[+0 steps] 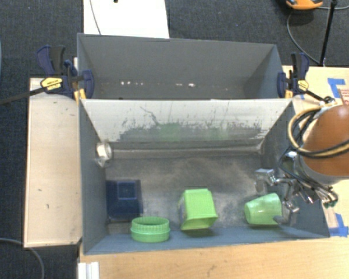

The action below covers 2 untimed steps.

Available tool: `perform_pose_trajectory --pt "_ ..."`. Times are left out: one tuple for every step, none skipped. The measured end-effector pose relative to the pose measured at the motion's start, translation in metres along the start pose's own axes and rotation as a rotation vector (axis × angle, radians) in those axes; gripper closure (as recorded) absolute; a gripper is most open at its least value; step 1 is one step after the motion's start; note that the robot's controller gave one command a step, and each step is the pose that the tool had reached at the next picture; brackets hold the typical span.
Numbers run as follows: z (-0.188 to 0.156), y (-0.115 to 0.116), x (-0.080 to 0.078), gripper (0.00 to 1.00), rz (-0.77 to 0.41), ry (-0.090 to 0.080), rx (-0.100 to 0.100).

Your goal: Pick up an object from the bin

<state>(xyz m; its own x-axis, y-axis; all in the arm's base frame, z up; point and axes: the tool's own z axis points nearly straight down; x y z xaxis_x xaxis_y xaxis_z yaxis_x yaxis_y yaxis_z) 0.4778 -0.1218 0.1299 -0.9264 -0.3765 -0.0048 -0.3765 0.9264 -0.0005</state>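
Hanging in from the right edge of the frame, the arm (330, 141) sits low at the lower right corner of the bin (174, 63), with the jaws down at the right end of a green cup (260, 210). The cup lies on its side on the bin floor near the front wall, touching or just beside the metal tooling; can't tell which. Can't tell if the jaws are apart or together, so no grasp called. The cup is the likely target, being nearest.

The rest sits in a loose row along the front, mostly close together:
- green box (198, 208), lower middle
- green ring (150, 229), flat, to its left
- dark blue block (123, 199), further left
- small silver knob (103, 151), up by the left wall

No heap, but there's next to no room between the ring and the blue block. The cup's corner is tight, with side and front walls close.

The bin floor is bare scuffed grey metal, and the sloped back wall has greenish smears. Dark carpet (23, 16) outside.
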Motion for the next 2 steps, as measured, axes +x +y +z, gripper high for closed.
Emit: perform_pose_trajectory --pt "0.0611 0.015 -0.011 0.0 0.039 -0.008 0.003" --pt "0.0594 0.011 -0.0057 1.0 0.135 -0.004 0.0"
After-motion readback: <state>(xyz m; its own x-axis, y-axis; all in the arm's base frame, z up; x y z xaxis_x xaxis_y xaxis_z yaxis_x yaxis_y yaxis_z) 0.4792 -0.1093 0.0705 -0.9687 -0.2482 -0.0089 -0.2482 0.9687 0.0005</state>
